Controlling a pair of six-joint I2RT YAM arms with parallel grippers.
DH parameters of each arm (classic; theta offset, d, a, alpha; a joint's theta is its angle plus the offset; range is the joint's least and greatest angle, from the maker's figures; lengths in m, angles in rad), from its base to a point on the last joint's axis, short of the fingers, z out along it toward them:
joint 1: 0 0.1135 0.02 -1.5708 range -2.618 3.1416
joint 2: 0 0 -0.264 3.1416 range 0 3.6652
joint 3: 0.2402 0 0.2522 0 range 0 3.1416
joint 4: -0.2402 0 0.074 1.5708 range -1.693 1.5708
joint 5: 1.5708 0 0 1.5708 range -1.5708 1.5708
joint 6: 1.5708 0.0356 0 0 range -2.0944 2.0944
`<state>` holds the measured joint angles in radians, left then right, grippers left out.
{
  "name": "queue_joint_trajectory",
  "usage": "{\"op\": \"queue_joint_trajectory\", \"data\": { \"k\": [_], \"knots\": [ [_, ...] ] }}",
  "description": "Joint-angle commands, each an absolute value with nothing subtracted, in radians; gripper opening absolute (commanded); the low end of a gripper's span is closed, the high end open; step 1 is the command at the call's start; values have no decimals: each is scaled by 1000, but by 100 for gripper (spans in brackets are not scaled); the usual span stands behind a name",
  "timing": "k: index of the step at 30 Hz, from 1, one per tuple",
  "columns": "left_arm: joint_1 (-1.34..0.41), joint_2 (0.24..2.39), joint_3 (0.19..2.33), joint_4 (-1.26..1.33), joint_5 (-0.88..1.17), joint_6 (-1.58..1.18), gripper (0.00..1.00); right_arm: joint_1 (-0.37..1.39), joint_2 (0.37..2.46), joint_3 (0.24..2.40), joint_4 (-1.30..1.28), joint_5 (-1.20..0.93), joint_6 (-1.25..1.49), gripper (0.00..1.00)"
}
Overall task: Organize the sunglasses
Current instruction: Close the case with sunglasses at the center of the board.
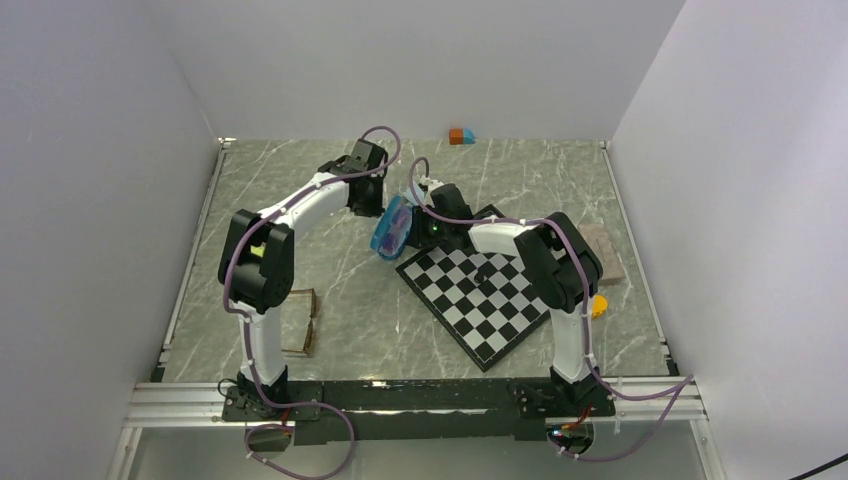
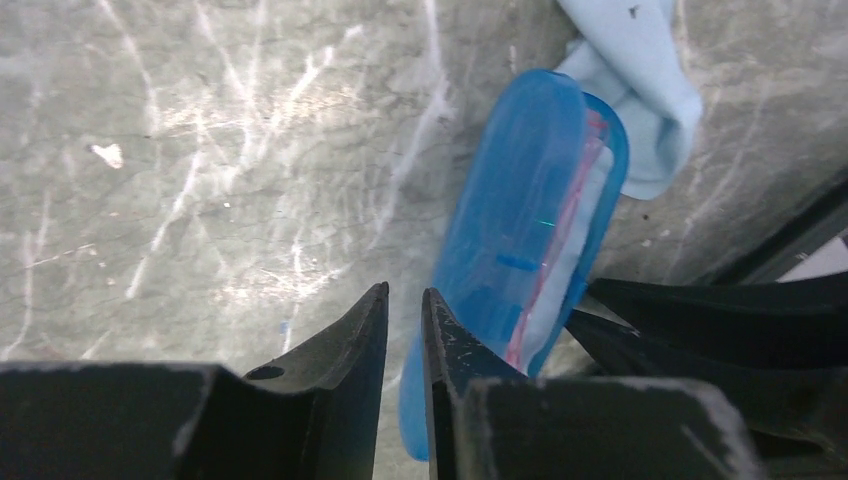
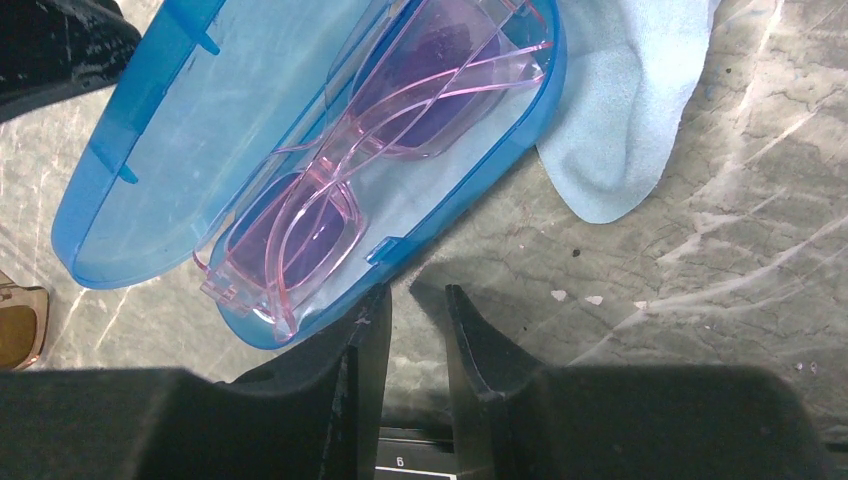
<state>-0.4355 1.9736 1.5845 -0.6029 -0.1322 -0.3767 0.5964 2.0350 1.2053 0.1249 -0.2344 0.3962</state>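
Starting at the left gripper (image 2: 407, 305): nearly pressed together, only a sliver of marble between the fingers, pinching nothing. Tucked behind the back of the blue case (image 2: 520, 230), lower centre of the wrist view. Touching or just beside, cannot tell. Looks placed there to nudge the raised lid over.

Over to the right gripper (image 3: 415, 300), bottom centre of its own view: parted slightly, empty too. Parked just beside the near rim of the case tray, probably to brace it against sliding.

Up and left from there: the purple sunglasses (image 3: 330, 190), folded, already lying in the tray on a pale lining, lid tipped open alongside. Peeking from under the case at upper right, a light-blue cloth (image 3: 620, 130).

Further out, lower left of the overhead view: the brown-framed sunglasses (image 1: 303, 322), flat on the marble table (image 1: 380, 320), well apart from both grippers, not yet dealt with. So one pair housed, one to go, by the look of it. Just right of the case, a chessboard (image 1: 480, 300).
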Motion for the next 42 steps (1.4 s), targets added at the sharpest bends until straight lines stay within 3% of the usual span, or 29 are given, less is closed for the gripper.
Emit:
{"op": "queue_joint_trajectory", "data": {
  "k": [1,30,37,39,42],
  "knots": [
    [-440,1953,1605,-569,-19,-389,23,602,2046,1210,120,-228,402,30],
    [-511,2057,1538,-532,15,-400,24,601,2030,1214,111,-216,417,31],
    [-513,2085,1520,-545,4,-402,24,592,1954,1214,62,-146,440,48],
    [-516,2083,1511,-545,-27,-402,24,585,1938,1221,46,-136,454,62],
    [-521,2079,1502,-546,-48,-403,24,575,1914,1221,29,-132,495,71]
  ]
}}
